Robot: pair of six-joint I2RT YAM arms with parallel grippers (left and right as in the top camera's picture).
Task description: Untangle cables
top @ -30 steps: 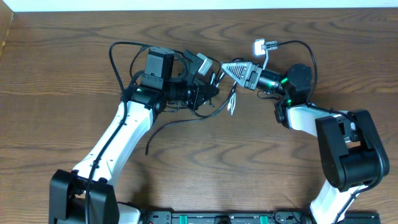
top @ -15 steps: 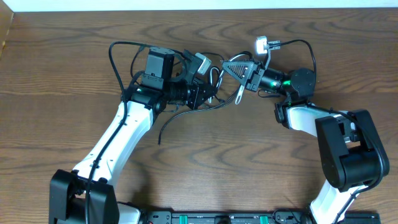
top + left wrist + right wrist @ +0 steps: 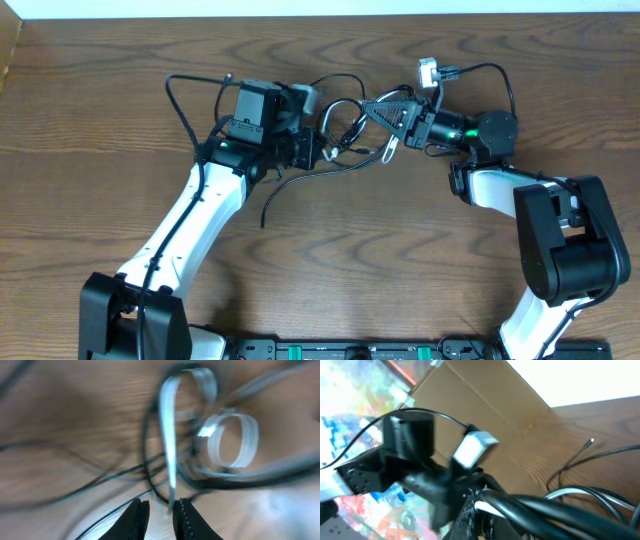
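Back goes the left gripper [image 3: 318, 148], sliding toward 9 o'clock since a second ago, and the right gripper [image 3: 368, 105] has drifted slightly toward 3 o'clock, so the cables [image 3: 345, 128] are now pulled out between the two. The loose black tail has been dragged along too, its free end sitting higher on the table [image 3: 320, 270] than it did.

From overhead, the knot hangs around 12 o'clock of the table's centre, black loops and a pale strand bunched together. The left gripper sits on its 9 o'clock side, the right gripper at its 2 o'clock. One black strand trails off toward 7 o'clock and lies on the wood; a white cable loop dangles at 4 o'clock of the knot.

Right gripper: clamped tight on the cables [image 3: 560, 505], with dark and white strands running out past it in its own wrist view.

Left gripper [image 3: 161, 516]: a sliver of gap between the fingertips, a white strand of the cables [image 3: 170, 450] running down toward it, but the view is blurred, so a pinch or a release, I cannot tell.
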